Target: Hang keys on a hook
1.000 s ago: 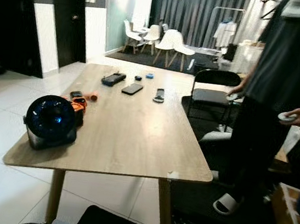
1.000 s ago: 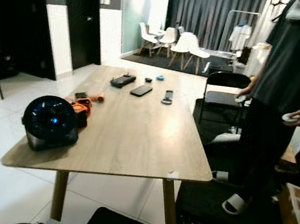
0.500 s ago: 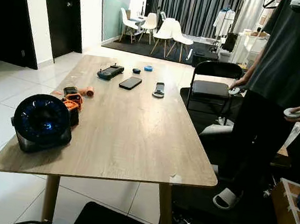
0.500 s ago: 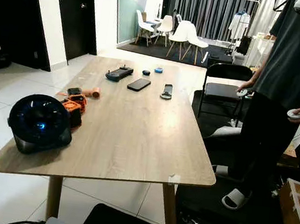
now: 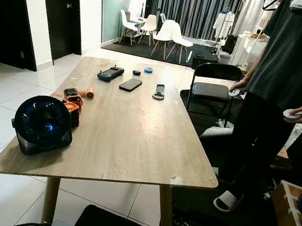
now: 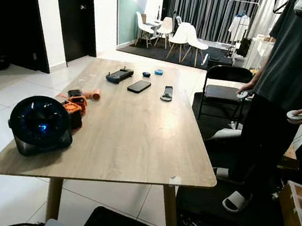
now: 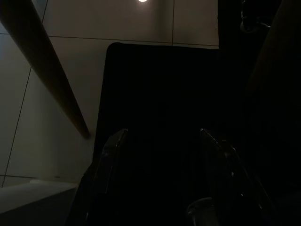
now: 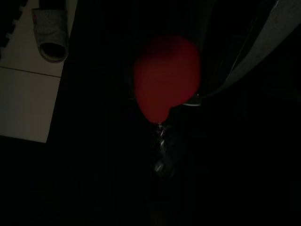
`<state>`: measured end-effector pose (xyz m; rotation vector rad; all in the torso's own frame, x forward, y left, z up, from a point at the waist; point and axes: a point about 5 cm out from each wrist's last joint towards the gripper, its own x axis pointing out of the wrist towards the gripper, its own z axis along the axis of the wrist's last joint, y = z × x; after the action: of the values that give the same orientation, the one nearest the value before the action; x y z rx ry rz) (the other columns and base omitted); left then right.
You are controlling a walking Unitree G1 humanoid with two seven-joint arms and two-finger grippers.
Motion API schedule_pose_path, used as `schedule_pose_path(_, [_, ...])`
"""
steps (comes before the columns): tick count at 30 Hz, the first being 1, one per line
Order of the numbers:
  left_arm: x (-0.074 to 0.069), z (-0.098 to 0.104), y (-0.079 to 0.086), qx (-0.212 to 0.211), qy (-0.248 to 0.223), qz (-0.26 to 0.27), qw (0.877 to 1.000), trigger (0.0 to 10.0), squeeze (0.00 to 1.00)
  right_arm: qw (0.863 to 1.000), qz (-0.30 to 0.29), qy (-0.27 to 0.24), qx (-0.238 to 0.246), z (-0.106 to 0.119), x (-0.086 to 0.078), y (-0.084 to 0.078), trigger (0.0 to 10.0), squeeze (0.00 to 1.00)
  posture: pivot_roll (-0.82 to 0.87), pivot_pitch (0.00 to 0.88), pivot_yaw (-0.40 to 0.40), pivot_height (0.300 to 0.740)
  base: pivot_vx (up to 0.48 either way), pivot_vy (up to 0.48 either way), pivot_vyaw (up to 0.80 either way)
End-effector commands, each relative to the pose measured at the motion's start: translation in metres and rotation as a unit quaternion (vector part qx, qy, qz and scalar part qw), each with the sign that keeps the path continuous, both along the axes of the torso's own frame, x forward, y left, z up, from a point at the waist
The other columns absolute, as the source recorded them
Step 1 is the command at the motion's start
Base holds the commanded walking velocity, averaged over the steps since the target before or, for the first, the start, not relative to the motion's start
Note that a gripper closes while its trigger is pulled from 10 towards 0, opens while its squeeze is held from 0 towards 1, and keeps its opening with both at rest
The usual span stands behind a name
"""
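Standing by the near end of the tabletop (image 5: 132, 127). The left hand (image 7: 163, 132) hangs below that edge, spread wide with nothing in it, over a black mat (image 7: 160, 80) next to a tabletop leg (image 7: 44, 70). The right wrist view is super dark: a red heart tag (image 8: 167, 77) with the keys (image 8: 160, 155) glinting under it. I honestly can't tell if the right hand is gripping them. On the tabletop's near left corner there's a round black fan (image 5: 43, 124), with orange bits (image 5: 73, 101) just behind it. At the far end – a phone (image 5: 131, 84) and a game controller (image 5: 110, 73). A person (image 5: 287, 92) stands off the tabletop's right side.
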<state>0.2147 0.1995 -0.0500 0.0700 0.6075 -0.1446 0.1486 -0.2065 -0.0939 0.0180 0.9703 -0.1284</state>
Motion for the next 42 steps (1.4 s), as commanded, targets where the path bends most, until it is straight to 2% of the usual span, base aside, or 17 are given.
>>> schedule_pose_path(1, [-0.0003, -0.0007, -0.0023, -0.008, 0.002, 0.002, 1.0, 10.0, 0.0, 1.0, -0.007, 0.002, 0.001, -0.0005, -0.0019, -0.0014, 10.0, 0.0, 0.08, 0.03, -0.009, 0.74, 0.0, 0.0, 0.0])
schedule_pose_path(21, [-0.0009, 0.0001, -0.0016, -0.012, -0.004, -0.001, 1.0, 10.0, 0.0, 1.0, -0.006, -0.001, 0.0, 0.0001, -0.0007, -0.0019, 10.0, 0.0, 0.08, 0.026, -0.011, 0.74, 0.0, 0.0, 0.0])
schedule_pose_path(42, [-0.0007, 0.0008, -0.0018, -0.014, -0.007, -0.007, 1.0, 10.0, 0.0, 1.0, -0.002, -0.003, -0.001, 0.0007, 0.0007, -0.0021, 10.0, 0.0, 0.08, 0.014, -0.013, 0.74, -0.36, 0.0, 0.0])
